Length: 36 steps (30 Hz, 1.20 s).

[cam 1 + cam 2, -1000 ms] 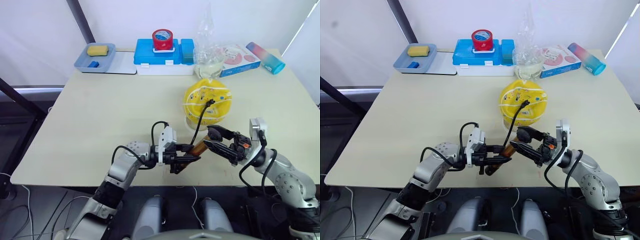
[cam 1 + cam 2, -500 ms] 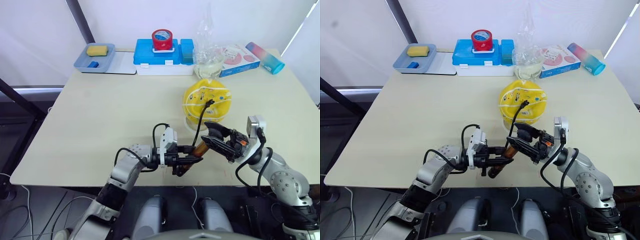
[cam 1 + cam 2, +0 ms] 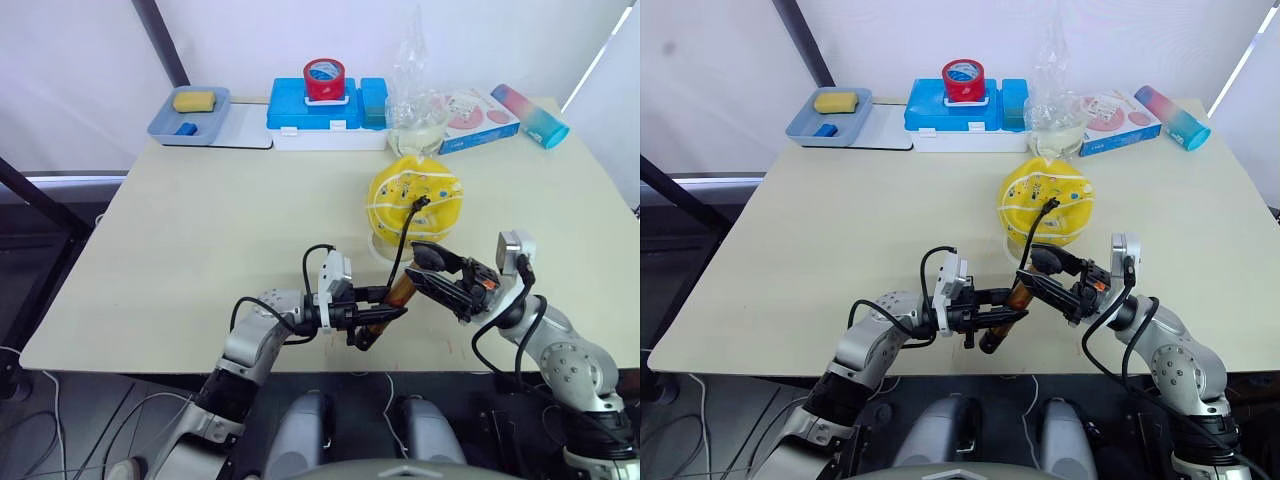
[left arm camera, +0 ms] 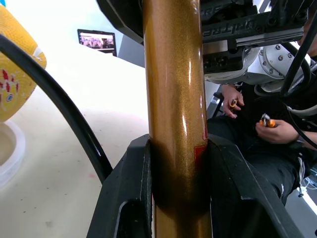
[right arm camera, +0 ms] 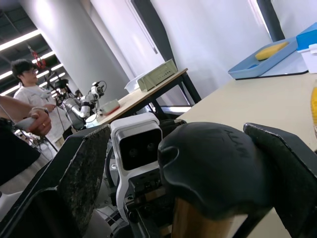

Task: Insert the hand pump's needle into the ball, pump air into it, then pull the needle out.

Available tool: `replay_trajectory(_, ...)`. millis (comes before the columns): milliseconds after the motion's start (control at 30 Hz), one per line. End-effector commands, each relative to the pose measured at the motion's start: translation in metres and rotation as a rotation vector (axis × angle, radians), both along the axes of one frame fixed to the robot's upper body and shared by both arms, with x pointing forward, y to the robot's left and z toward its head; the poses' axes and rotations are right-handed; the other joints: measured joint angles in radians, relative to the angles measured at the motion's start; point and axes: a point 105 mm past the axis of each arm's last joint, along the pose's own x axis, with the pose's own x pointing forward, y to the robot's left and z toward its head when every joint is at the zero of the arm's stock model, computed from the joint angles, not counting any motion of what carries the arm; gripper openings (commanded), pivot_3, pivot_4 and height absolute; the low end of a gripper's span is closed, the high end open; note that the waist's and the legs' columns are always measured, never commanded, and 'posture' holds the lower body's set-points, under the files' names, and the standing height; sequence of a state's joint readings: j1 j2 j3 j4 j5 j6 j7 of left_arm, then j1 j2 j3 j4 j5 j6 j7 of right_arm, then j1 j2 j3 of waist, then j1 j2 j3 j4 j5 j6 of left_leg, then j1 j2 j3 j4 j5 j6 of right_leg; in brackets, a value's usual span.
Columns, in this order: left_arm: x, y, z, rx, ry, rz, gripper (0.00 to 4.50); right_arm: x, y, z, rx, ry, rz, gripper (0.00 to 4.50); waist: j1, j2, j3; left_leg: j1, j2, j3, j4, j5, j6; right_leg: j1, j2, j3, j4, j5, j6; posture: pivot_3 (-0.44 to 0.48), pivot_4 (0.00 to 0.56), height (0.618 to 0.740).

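Both grippers brace the hand pump [image 3: 392, 303] for a pumping stroke, low and centre in the head views.

The left gripper [image 3: 368, 322] has its jaws clenched on the gold barrel to steady it; the right gripper [image 3: 437, 283] straddles the black top cap, though I cannot tell if its jaws grip it. One hose [image 3: 403, 247] runs up to the one yellow ball [image 3: 414, 203], centre-right on the tabletop [image 3: 200, 230], where the needle fitting [image 3: 419, 205] sits against it, apparently inserted. Count: one pump, one ball, two grippers.
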<state>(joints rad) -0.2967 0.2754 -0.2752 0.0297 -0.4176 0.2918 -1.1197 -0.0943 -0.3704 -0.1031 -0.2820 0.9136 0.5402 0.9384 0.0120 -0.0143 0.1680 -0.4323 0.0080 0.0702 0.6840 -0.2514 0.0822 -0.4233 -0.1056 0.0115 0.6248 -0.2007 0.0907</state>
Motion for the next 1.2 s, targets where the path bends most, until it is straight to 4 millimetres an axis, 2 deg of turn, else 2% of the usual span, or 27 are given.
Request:
replay_trajectory(33, 0.002, 0.002, 0.006, -0.017, -0.032, 0.002, 1.05, 0.004, -0.005, 0.018, 0.090, -0.029, -0.030, 4.50, 0.000, 0.000, 0.000, 0.000, 0.000, 0.000, 0.000, 0.000, 0.000, 0.000, 0.000, 0.000, 0.000, 0.000, 0.000, 0.000, 0.150, 0.739)
replay_trajectory(233, 0.001, 0.001, 0.003, -0.010, -0.034, 0.001, 1.05, -0.003, 0.000, 0.012, 0.028, -0.041, 0.010, 4.50, 0.001, 0.000, 0.000, 0.000, 0.000, 0.000, 0.000, 0.000, 0.000, 0.000, 0.000, 0.000, 0.000, 0.000, 0.000, 0.000, 0.150, 0.739)
replay_trajectory(533, -0.002, 0.000, 0.003, -0.005, -0.067, -0.023, 1.05, -0.003, 0.001, 0.005, -0.011, -0.008, 0.015, 4.50, 0.000, 0.000, 0.000, 0.000, 0.000, 0.000, 0.000, 0.000, 0.000, 0.000, 0.000, 0.000, 0.000, 0.000, 0.000, 0.000, 0.150, 0.739)
replay_trajectory(1200, 0.003, 0.001, 0.000, 0.000, -0.057, -0.009, 1.05, -0.004, 0.003, 0.013, 0.032, 0.011, 0.049, 4.50, 0.001, 0.000, 0.000, 0.000, 0.000, 0.000, 0.000, 0.000, 0.000, 0.000, 0.000, 0.000, 0.000, 0.000, 0.000, 0.000, 0.150, 0.739)
